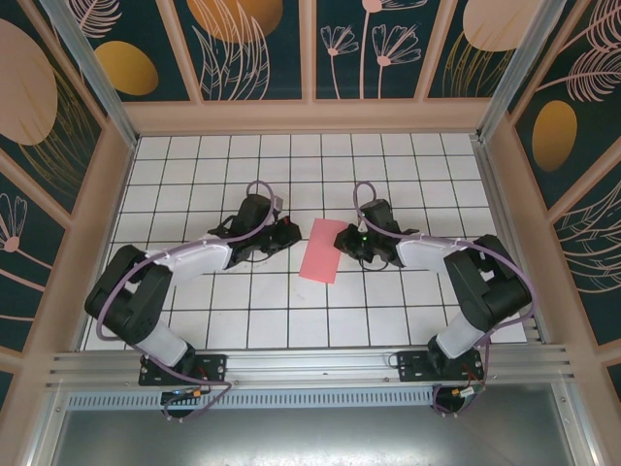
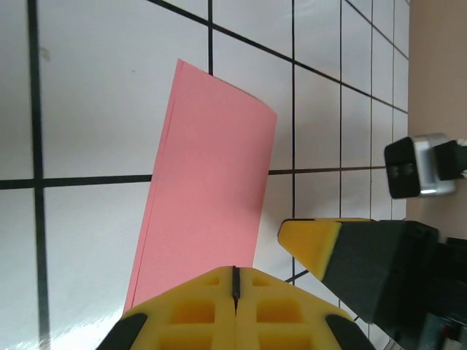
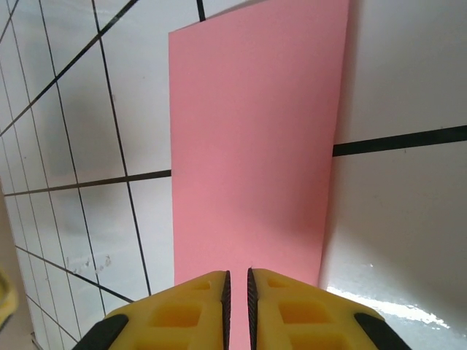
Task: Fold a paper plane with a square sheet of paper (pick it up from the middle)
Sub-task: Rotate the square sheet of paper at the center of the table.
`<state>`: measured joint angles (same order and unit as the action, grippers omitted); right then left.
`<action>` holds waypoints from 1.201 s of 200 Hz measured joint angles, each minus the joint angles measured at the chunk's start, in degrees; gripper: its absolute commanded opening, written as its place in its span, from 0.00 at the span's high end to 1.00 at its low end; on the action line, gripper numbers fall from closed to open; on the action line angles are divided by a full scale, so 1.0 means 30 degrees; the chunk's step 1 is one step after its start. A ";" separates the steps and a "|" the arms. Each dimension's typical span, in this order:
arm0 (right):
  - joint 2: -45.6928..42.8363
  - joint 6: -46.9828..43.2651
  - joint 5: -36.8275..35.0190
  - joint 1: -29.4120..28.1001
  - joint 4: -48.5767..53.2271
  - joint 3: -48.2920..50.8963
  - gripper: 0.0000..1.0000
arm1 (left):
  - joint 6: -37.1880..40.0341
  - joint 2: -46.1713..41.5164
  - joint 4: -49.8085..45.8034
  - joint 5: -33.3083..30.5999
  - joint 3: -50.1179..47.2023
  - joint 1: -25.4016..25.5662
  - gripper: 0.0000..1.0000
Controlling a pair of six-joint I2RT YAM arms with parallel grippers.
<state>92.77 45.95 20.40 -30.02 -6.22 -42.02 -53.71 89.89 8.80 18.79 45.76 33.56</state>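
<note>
- folded square sheet of paper flat on the bench, right between both tools
- left tool clenched, just beside it
- right tool a crack apart, released

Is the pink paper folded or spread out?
Folded. The pink paper is a narrow rectangle, not square, with two layered edges along one long side.

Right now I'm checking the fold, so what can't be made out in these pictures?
- Left wrist: near edge of the paper, behind the shut left pincer.
- Right wrist: its near edge, under the right pincer.
- Top external: how many layers it has, too small.
</note>
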 measured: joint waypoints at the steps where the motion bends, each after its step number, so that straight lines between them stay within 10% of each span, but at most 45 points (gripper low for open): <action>1: 0.0051 0.0000 0.0007 0.0000 0.0007 -0.0015 0.83 | -0.0015 -0.0029 0.0000 -0.0029 -0.0029 0.0000 1.00; 152: 0.4080 -0.5872 0.1814 -0.0160 0.2849 -0.3993 0.83 | -0.0284 -0.1632 -0.0590 -0.2929 -0.1231 -0.0058 0.90; 240: -0.1326 -0.2973 -0.0495 -0.0364 0.0831 0.0255 0.58 | -0.0670 -0.0488 0.0576 -0.0408 -0.1341 -0.0576 0.81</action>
<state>88.79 37.04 18.92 -31.11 -3.73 -41.25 -55.72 88.42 10.52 17.56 41.74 31.83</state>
